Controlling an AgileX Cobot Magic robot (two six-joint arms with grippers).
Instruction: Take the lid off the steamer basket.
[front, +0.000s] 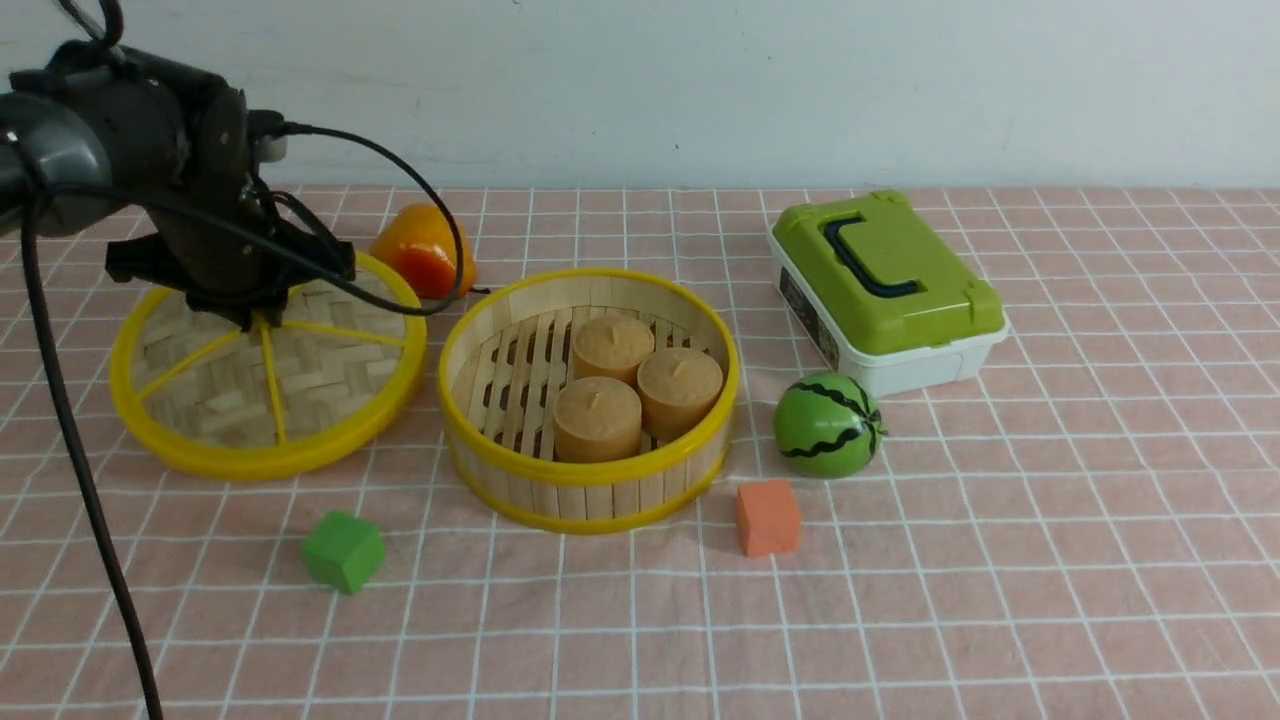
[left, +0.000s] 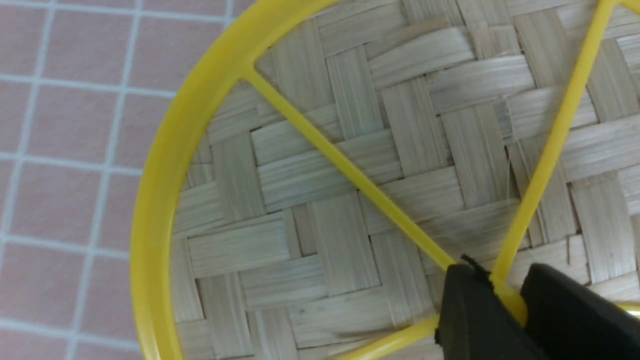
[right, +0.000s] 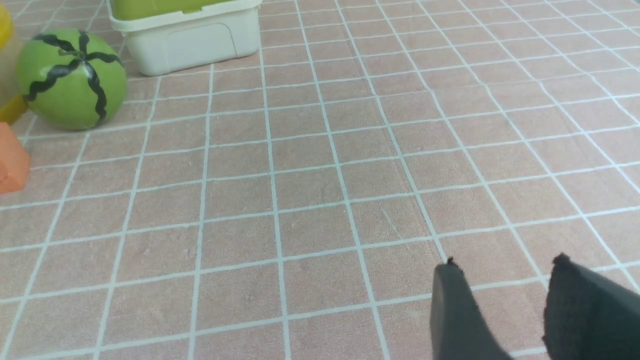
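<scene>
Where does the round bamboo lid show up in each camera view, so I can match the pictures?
Front view: the lid is at the left, beside the steamer basket, under the left gripper.
Left wrist view: the lid fills most of the picture.
Right wrist view: not in it.
Shared landmark: the left gripper, shut on the lid's centre, shows in both the front and left wrist views.

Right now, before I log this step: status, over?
Left gripper jaws shut on the lid. Right gripper jaws open, empty. Lid off, left of the steamer basket. Nothing in the way.
</scene>
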